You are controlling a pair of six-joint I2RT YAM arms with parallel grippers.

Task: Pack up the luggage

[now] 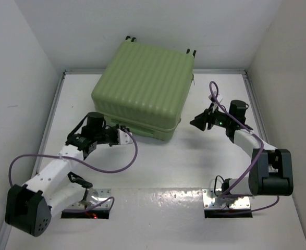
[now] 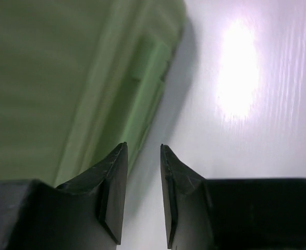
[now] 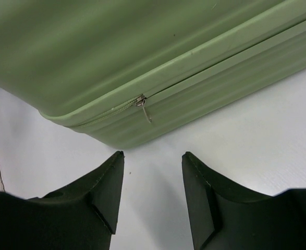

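The luggage (image 1: 142,94) is seen lying flat and closed on the white worktop (image 1: 158,172), its ribbed pale green shell turned upward. Small black wheels (image 1: 131,38) are seen at its edge farthest from both pairs of jaws.

The left jaws are held just beside the near edge of the luggage, towards its left corner. In the left wrist view they are parted by a narrow gap, and only bare worktop is seen between the dark pads (image 2: 113,198); nothing is gripped. The green shell is found ahead of and to the left of these jaws, and a raised green block (image 2: 151,78) on its side wall is seen ahead of the left pad. Whether that pad touches the shell cannot be told.

The right jaws are held near the luggage's near right corner, apart from it. In the right wrist view they are set somewhat wider apart and nothing is held between them. The rounded corner of the luggage is seen straight ahead of them, across a strip of bare worktop. The seam between the two shell halves is closed by a zipper (image 3: 111,112), and a small metal zipper pull (image 3: 145,110) hangs down from it, ahead of the gap between the jaws.

A purple cable (image 1: 116,166) is looped along the left arm behind its jaws.
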